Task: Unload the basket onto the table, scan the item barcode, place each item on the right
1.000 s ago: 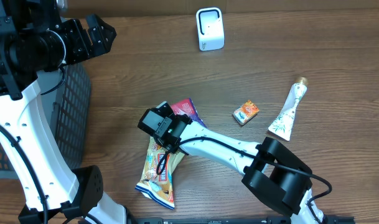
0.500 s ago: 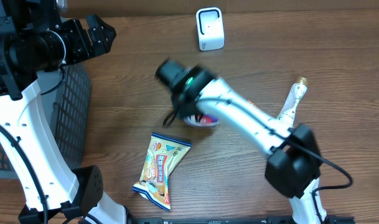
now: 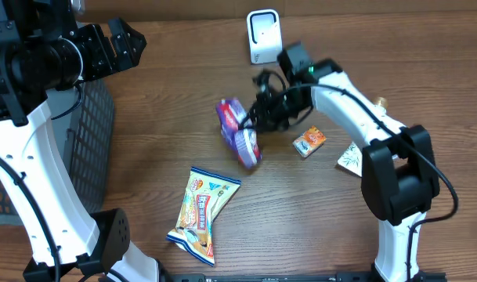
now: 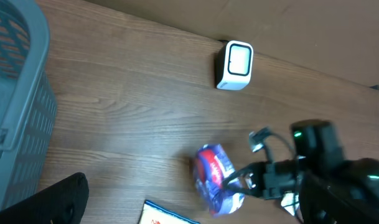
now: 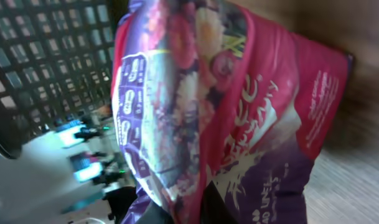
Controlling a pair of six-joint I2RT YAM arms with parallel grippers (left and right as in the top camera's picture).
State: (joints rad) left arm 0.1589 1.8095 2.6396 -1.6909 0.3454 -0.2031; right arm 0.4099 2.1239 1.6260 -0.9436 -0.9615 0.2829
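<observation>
At the far left, our left gripper (image 3: pixel 132 45) hung over the grey slatted plastic basket (image 3: pixel 93 157). Its fingers were spread wide and empty, which we judged left the middle free for the other arm. The yellow-and-blue crinkled snack packet (image 3: pixel 200 211) lay flat near the front of the wooden table (image 3: pixel 168 102), untouched. Right of it, our right gripper (image 3: pixel 259 117) was clamped on one edge of the glossy purple-and-pink pack of panty liners. The pack hung tilted and seemingly clear of the wood, near the white boxy barcode scanner (image 3: pixel 263 37) standing at the far side, presumably to present its code. We could not tell which face carried the barcode. Further right lay a small orange carton (image 3: pixel 309 142).
</observation>
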